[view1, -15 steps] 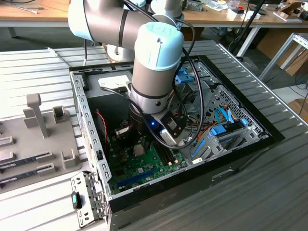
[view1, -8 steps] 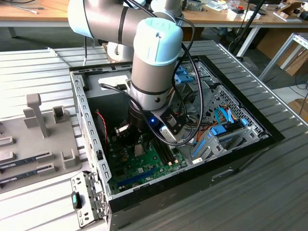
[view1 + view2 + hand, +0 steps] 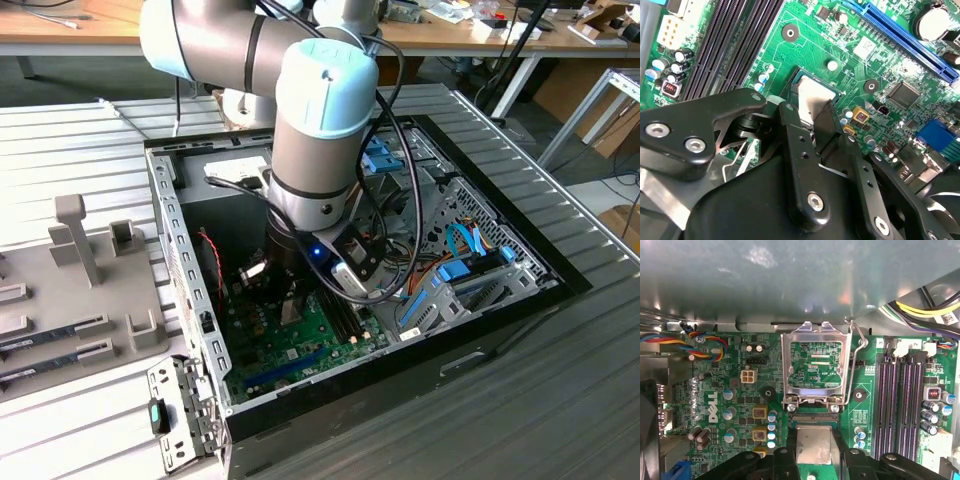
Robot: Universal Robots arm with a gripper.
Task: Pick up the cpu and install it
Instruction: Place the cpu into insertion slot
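The cpu (image 3: 810, 92), a small square chip with a silver-grey top and green edge, sits low over the black socket frame (image 3: 794, 75) on the green motherboard (image 3: 805, 45). My gripper (image 3: 810, 109) is shut on the cpu, one black finger on each side. In the first wrist view the cpu (image 3: 813, 442) lies between the fingers of the gripper (image 3: 813, 452), just in front of the socket's raised metal load plate (image 3: 812, 365). In the exterior view the gripper (image 3: 290, 300) reaches down into the open computer case (image 3: 175, 230).
Black memory slots (image 3: 900, 405) run beside the socket, and a blue expansion slot (image 3: 905, 37) lies on the other side. Bundled cables (image 3: 400, 210) and a drive cage (image 3: 470, 250) fill the case's right in the exterior view. A grey parts tray (image 3: 70, 290) stands at the left.
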